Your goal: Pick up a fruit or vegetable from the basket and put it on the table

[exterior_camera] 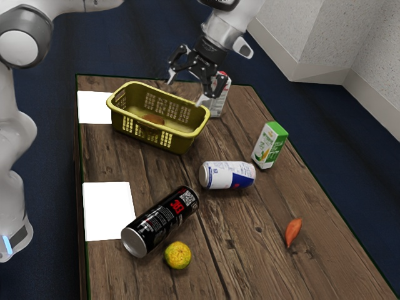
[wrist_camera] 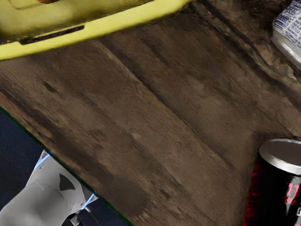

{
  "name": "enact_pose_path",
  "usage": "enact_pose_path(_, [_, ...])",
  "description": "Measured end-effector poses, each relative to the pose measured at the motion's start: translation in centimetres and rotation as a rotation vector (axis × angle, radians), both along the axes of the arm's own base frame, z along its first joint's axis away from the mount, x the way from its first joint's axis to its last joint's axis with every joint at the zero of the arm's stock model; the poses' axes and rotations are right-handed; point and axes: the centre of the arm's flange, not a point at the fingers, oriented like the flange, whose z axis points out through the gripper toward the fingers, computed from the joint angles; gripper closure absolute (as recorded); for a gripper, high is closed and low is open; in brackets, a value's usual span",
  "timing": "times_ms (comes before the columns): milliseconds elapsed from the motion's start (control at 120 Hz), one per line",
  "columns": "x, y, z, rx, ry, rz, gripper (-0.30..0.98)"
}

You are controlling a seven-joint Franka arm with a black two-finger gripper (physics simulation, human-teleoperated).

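Yellow basket [exterior_camera: 181, 142] holds brown produce [exterior_camera: 153, 119]; the tool [exterior_camera: 185, 91] hangs wide and empty near its rim. Reaching seems in hand; next, it should centre above the produce, then lower.

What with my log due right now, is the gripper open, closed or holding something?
Gripper: open, jaws spread apart, holding nothing.

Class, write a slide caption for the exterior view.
Open fingers near a yellow basket, a brown item inside, two cans lying on the table.
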Motion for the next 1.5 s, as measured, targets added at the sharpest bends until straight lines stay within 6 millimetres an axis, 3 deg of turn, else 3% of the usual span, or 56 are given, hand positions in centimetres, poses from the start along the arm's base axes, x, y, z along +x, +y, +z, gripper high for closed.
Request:
enact_pose_path(125, [3.0, -0.3, 0.3, 0.090, -0.194, 0.324, 0.00])
enact_pose_path(233, [3.7, -0.9, 1.9, 0.104, -0.301, 0.512, 0.00])
enact_pose_path(358, [3.3, -2.4, 4.2, 0.038, -0.398, 0.457, 0.00])
enact_pose_path(400, [3.4, -1.2, 4.5, 0.016, -0.424, 0.406, 0.00])
enact_pose_path(483, [1.7, 2.1, 6.2, -0.051, -0.483, 0.300, 0.00])
enact_pose_path(508, [0.7, 3.5, 5.9, -0.082, -0.479, 0.267, 0.00])
enact_pose_path(567, [-2.1, 8.9, 4.0, -0.140, -0.463, 0.239, 0.00])
enact_pose_path(650, [-6.3, 14.0, 0.5, -0.166, -0.440, 0.205, 0.00])
enact_pose_path(708, [-10.3, 14.0, -1.5, -0.183, -0.449, 0.134, 0.00])
enact_pose_path(758, [-11.8, 12.4, -3.8, -0.184, -0.439, 0.049, 0.00])
enact_pose_path(850, [-12.2, 10.8, -8.1, -0.208, -0.426, -0.085, 0.00])
enact_pose_path(1000, [-12.2, 11.0, -8.7, -0.231, -0.508, -0.251, 0.00])
enact_pose_path(1183, [-10.9, 15.8, -11.2, -0.229, -0.516, -0.303, 0.00])
enact_pose_path(1367, [-11.7, 22.4, -13.2, -0.232, -0.530, -0.361, 0.00])
enact_pose_path(1500, [-10.8, 24.1, -15.4, -0.261, -0.525, -0.473, 0.00])
